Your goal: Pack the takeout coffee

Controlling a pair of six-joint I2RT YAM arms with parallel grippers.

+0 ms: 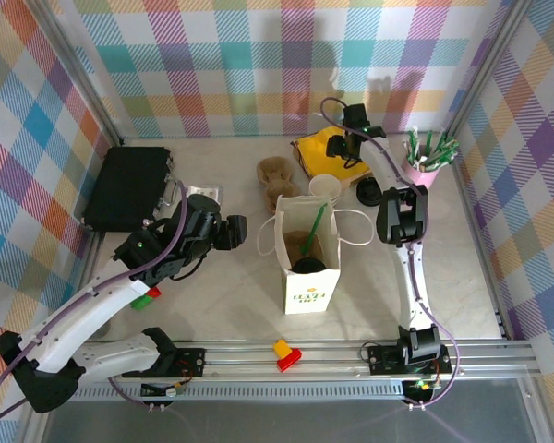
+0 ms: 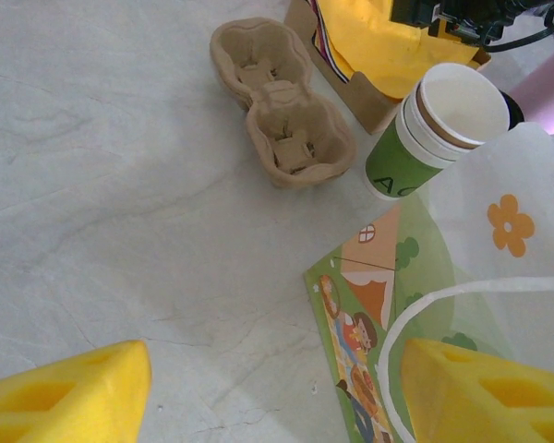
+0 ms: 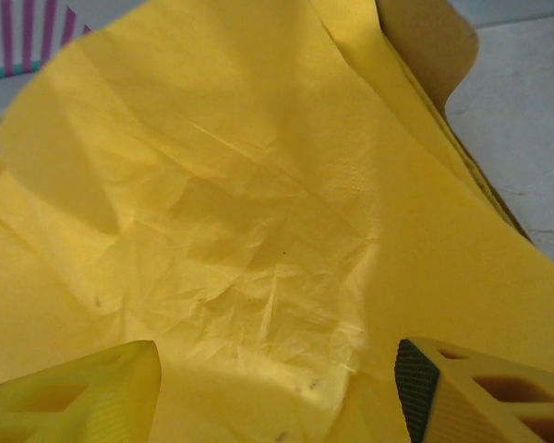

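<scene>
The white paper bag stands open mid-table. Inside it I see a round black lid with a green straw leaning beside it; the cup body under the lid is hidden by the bag walls. My left gripper hangs open just left of the bag, nothing between its yellow fingers; the bag's printed side and white handle lie by its right finger. My right gripper is open at the back, low over a stack of yellow napkins, holding nothing.
A stack of lidless paper cups stands behind the bag, a loose black lid to its right. A cardboard cup carrier, a pink cup of straws, and a black case also stand around.
</scene>
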